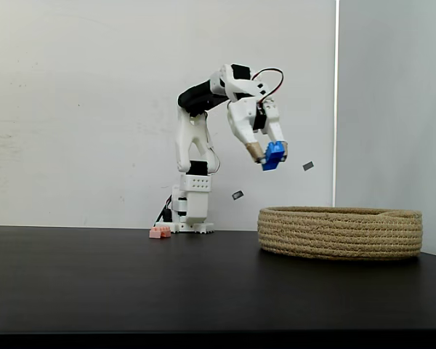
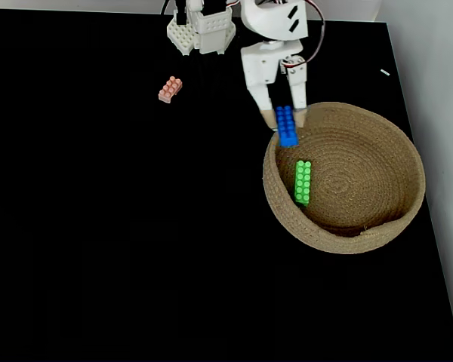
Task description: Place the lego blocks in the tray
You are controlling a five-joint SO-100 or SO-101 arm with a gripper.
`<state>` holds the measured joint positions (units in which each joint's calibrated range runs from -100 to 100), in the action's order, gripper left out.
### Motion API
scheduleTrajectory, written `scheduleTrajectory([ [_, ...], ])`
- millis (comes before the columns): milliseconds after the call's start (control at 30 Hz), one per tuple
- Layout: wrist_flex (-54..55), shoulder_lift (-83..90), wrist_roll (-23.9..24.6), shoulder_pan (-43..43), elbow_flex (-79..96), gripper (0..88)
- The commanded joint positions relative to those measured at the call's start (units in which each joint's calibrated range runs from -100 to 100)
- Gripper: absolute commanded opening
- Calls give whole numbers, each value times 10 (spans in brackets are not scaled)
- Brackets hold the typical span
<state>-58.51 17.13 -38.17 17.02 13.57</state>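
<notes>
I hold the blue lego brick between the two fingers of the gripper, jaws now opening, high above the rope basket. From above, the brick hangs just over the basket's rim near the arm, so I think a drop here may hit the rim; a bit more fwd is safer. The green brick lies inside the basket already. The pink brick waits outside the basket, on the black table, near the robot base.

The arm is white plastic with black motor blocks at its joints. Red and black cables loop over the wrist. Its base is white and studded with small holes. The claw has 2 white fingers with tan tips.
</notes>
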Motion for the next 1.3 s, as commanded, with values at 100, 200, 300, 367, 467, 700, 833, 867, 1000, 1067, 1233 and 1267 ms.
scheduleTrajectory([
  [100, 110, -29, -16, 33, 20, 334],
  [200, 122, -29, -21, 26, 46, 371],
  [300, 90, -7, -21, 13, 45, 356],
  [367, 51, 16, -8, -1, 28, 354],
  [467, -24, 57, 12, -38, 13, 352],
  [700, -199, 114, -12, -204, 16, 357],
  [833, -226, 114, -50, -305, 44, 366],
  [867, -226, 112, -59, -326, 51, 366],
  [1000, -223, 100, -88, -395, 83, 362],
  [1067, -215, 94, -100, -425, 99, 362],
  [1233, -156, 87, -126, -492, 181, 363],
  [1267, -140, 87, -132, -504, 202, 361],
])
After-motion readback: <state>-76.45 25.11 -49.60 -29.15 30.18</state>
